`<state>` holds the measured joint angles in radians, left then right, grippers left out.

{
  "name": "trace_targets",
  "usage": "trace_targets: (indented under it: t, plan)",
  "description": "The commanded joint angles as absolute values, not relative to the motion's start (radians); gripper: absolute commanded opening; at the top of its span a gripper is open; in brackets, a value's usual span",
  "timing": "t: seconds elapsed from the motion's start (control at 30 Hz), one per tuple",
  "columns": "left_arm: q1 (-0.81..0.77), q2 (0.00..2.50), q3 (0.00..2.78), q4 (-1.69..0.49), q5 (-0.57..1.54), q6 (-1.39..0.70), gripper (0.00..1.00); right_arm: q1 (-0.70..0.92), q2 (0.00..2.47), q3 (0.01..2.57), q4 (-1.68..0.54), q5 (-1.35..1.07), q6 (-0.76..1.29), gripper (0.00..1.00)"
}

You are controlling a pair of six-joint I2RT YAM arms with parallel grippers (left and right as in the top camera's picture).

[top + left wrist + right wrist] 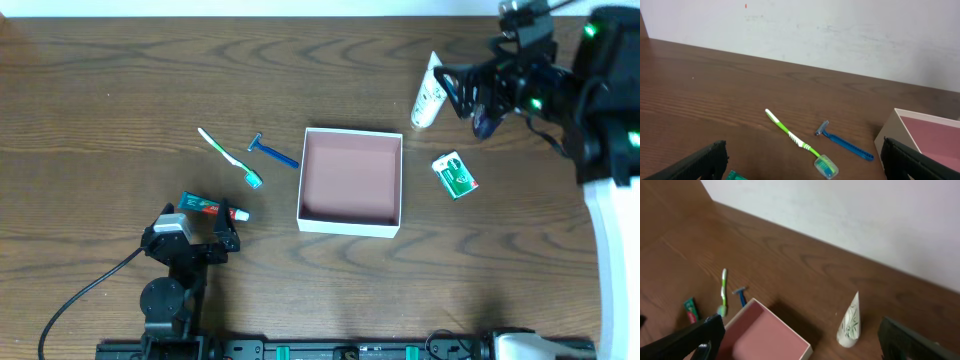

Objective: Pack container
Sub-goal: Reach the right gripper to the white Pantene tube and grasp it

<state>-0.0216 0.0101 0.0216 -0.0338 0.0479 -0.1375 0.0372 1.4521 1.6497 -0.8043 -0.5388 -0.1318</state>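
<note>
**Box in mid-counter, six items outside it, both tools open**

Overhead view: The box [350, 228], square with white walls and a pink inside, sits near the middle of the counter [120, 80], slightly towards the right edge. Six items lie outside it on the counter. A toothbrush [228, 157] and a blue razor [272, 153] lie to its left, the razor head pointing away from the box. A toothpaste tube [213, 208] lies nearer the front edge. A white tube [427, 92] lies towards the far right corner, and a green packet [455, 174] sits just beside the box's right wall. The left tool [200, 224] stands open by the toothpaste tube, gripping nothing. The right tool [470, 100] is open beside the white tube, also gripping nothing.

Left wrist view: Both fingers [695, 162] stand wide apart at the lower corners. The toothbrush and razor lie between them, further out on the counter. A corner of the box shows at the right. A pale wall [840, 35] runs behind the far edge.

Right wrist view: The fingers [685, 340] are spread wide. The box corner shows at the lower left, and the white tube lies apart from it to the right.
</note>
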Motion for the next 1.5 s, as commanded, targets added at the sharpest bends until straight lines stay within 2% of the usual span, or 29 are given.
trace_targets:
  t: [0.0, 0.17, 0.27, 0.4, 0.57, 0.6, 0.87, 0.9, 1.1, 1.13, 1.47]
  plan:
    - [-0.017, 0.006, 0.004, -0.07, 0.029, -0.136, 0.98, 0.024, 1.561, 1.665, -0.786, -0.524, -0.112, 0.99]
    - [-0.017, 0.006, 0.004, -0.07, 0.029, -0.136, 0.98, 0.012, 1.702, 1.665, -0.744, -0.531, -0.109, 0.99]
    - [-0.017, 0.006, 0.004, -0.07, 0.029, -0.136, 0.98, 0.014, 1.761, 1.665, -0.727, -0.527, -0.113, 0.93]
    - [-0.017, 0.006, 0.004, -0.07, 0.029, -0.136, 0.98, 0.014, 1.817, 1.665, -0.714, -0.524, -0.113, 0.78]
    - [-0.017, 0.006, 0.004, -0.07, 0.029, -0.136, 0.98, 0.014, 1.844, 1.664, -0.719, -0.518, -0.114, 0.5]
    - [-0.017, 0.006, 0.004, -0.07, 0.029, -0.136, 0.98, 0.014, 1.846, 1.664, -0.722, -0.508, -0.113, 0.47]
    - [-0.017, 0.006, 0.004, -0.07, 0.029, -0.136, 0.98, 0.014, 1.847, 1.659, -0.752, -0.459, -0.145, 0.47]
    - [-0.017, 0.006, 0.004, -0.07, 0.029, -0.136, 0.98, 0.014, 1.846, 1.656, -0.752, -0.459, -0.148, 0.45]
    - [-0.017, 0.006, 0.004, -0.07, 0.029, -0.136, 0.98, 0.014, 1.847, 1.654, -0.752, -0.459, -0.147, 0.05]
    - [-0.017, 0.006, 0.004, -0.07, 0.029, -0.136, 0.98, 0.014, 1.847, 1.654, -0.753, -0.459, -0.147, 0.01]
    - [-0.017, 0.006, 0.004, -0.07, 0.029, -0.136, 0.98, 0.014, 1.819, 1.693, -0.776, -0.46, -0.147, 0.01]
